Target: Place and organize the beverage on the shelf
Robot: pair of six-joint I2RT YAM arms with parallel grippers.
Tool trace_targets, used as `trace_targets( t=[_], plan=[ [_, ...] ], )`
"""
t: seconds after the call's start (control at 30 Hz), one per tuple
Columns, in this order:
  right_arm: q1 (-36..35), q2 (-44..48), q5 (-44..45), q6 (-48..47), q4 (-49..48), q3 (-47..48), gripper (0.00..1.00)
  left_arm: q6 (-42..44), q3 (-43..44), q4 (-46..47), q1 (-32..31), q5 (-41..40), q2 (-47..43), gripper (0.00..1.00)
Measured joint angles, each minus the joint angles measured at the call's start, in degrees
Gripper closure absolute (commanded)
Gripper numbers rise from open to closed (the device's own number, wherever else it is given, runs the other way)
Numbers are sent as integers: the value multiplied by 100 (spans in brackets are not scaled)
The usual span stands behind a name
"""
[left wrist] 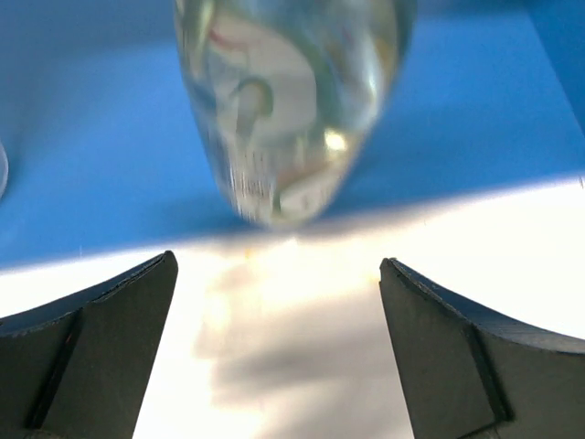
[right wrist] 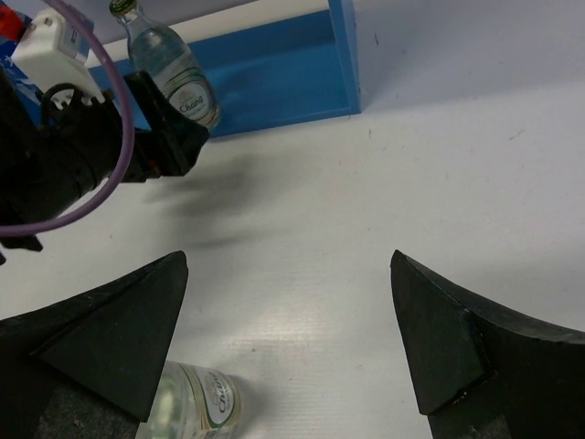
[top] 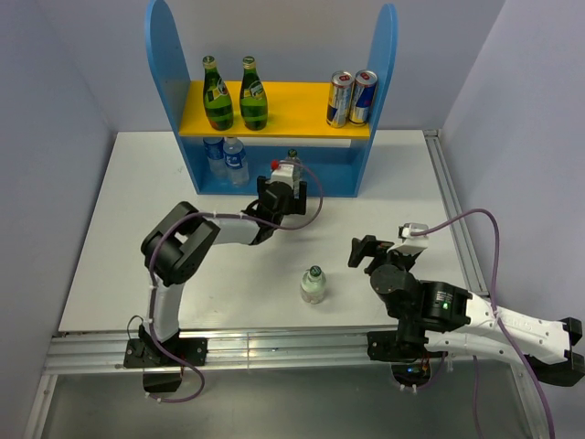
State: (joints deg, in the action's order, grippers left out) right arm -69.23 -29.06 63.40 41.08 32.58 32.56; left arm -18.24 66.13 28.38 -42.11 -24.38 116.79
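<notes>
Blue shelf (top: 162,73), green bottles (top: 218,96) and cans (top: 352,99) on yellow board (top: 292,101), clear bottle (right wrist: 174,69) seemingly at base

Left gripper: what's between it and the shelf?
A clear glass bottle, just ahead of the open left gripper, at the shelf's front edge; left wrist view.

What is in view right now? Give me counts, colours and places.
shelf: one, blue, yellow upper board, table's far side
green bottles: two, green, upper board, left
cans: two, silver-blue-red, upper board, right
small water bottles: two, clear, blue labels, lower tier, left
clear bottle at shelf: one, green cap, blue base front
clear bottle on table: one, green cap, between the arms
table: one, white
left gripper: one, black, jaws open facing the shelf bottle
right gripper: one, black, jaws open above table
</notes>
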Motion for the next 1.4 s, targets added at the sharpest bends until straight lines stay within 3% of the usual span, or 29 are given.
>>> trace_targets(
  t=[0.37,0.63,0.97,1.1,1.4],
  plan=[
    [-2,-66,17,20,2,0,1,-11,-1508,-81,-575,-713,-1530,1],
    [-2,-101,20,22,2,0,1,-616,-3112,-343,-1156,-1154,-2959,5],
    [0,-138,22,42,2,0,1,-1327,-4164,-861,-3077,-1694,-4334,7],
    [0,-138,31,46,4,0,1,-1346,-4341,-776,-3659,-1681,-4417,7],
    [0,-138,44,105,9,0,1,-1038,-4225,-92,-3818,-1257,-3606,7]
  ],
)
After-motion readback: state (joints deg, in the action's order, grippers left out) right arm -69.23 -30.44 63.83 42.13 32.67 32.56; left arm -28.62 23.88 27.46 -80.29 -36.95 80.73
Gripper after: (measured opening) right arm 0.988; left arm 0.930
